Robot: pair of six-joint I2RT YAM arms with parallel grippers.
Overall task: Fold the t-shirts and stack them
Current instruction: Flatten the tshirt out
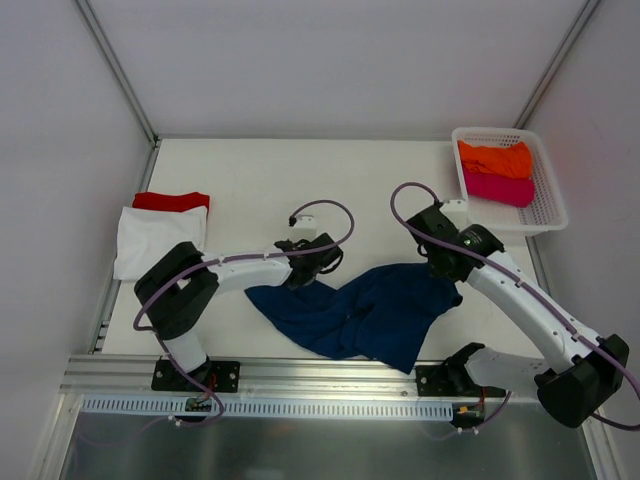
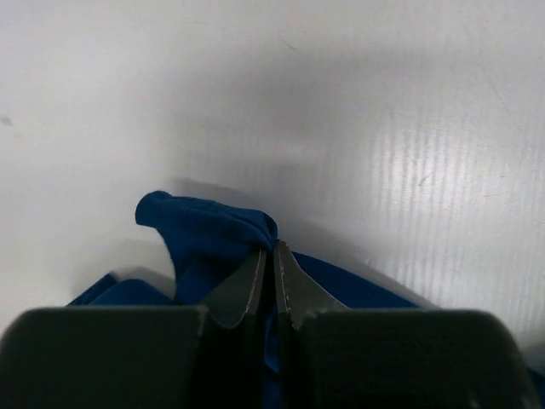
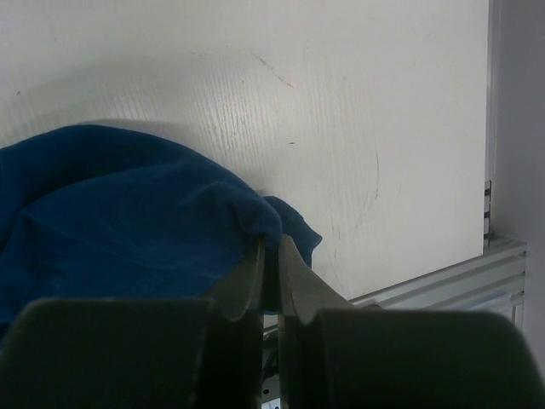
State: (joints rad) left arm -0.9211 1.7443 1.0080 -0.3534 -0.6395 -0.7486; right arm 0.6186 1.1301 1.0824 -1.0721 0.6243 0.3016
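The left gripper [image 2: 271, 249] is clamped on the blue shirt's [image 1: 365, 315] left corner, the right gripper [image 3: 271, 245] on its right, about midway back on the table; open room behind. Five shirts: also white shirt [image 1: 150, 240], red shirt [image 1: 172, 201] at left edge, orange shirt [image 1: 495, 158], pink shirt [image 1: 497, 187] in one basket [image 1: 548, 215].

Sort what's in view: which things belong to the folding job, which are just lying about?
Job: navy t-shirt, pinched by left end effector and right end effector; white t-shirt and red t-shirt, folded; orange t-shirt, magenta t-shirt.
Lying about: white mesh basket, holding the last two.
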